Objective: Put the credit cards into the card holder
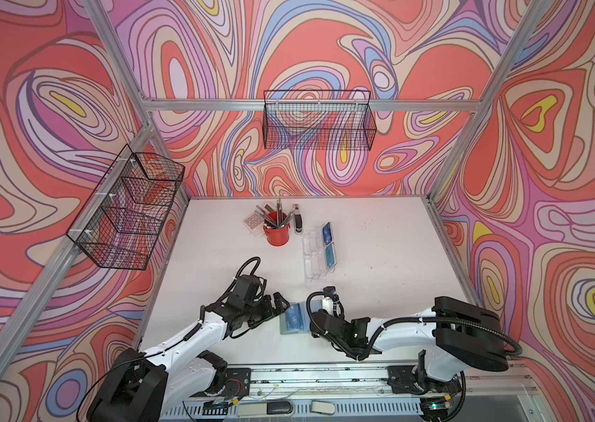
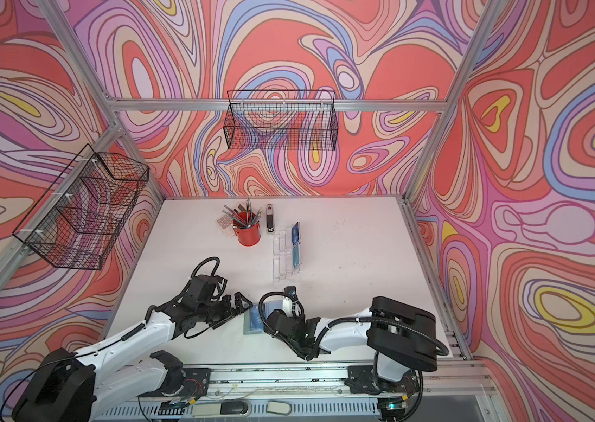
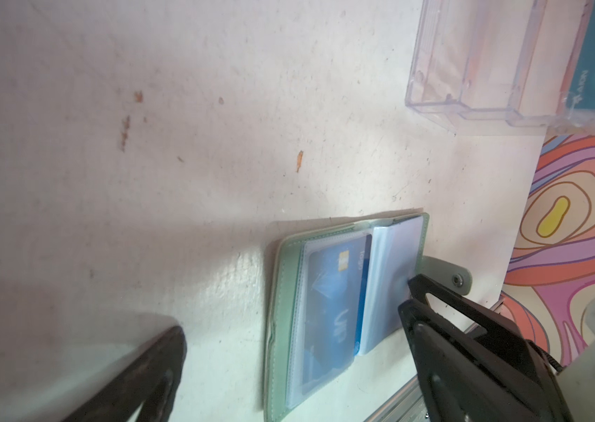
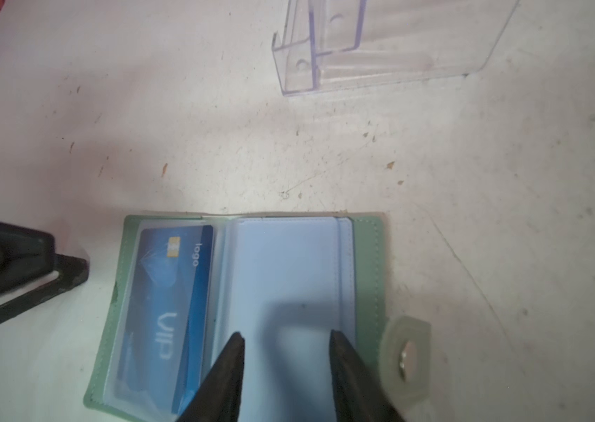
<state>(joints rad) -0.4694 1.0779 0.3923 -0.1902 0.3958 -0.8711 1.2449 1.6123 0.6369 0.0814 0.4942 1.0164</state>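
Card holder [image 4: 368,255] lies open and flat on the white table [image 1: 380,292], green cover down, between the two grippers. The clear sleeve on the side toward the left gripper holds one blue card [image 4: 164,303], with "VIP" readable through the plastic. The facing sleeve page [image 4: 288,263] is pale and bare. Snap strap [image 4: 404,358] sticks out flat from the card holder's opposite edge.

Right gripper [image 4: 287,334]: jaws apart, nothing between them, tips over the bare sleeve page. Contact with it cannot be judged.

Left gripper [image 1: 278,304]: spread wide, empty, just beside the card holder's edge on the blue-card side. A gap shows between them in the right wrist view.

Beyond the card holder, away from the arm bases, near but apart: clear tiered stand [image 1: 312,263]. A teal card [image 1: 329,255] and a dark blue card [image 1: 326,231] stand in its pockets.

Farther from the card holder than the stand: red cup [image 1: 277,234] of pens, with a stapler [image 1: 298,221] just beside it.
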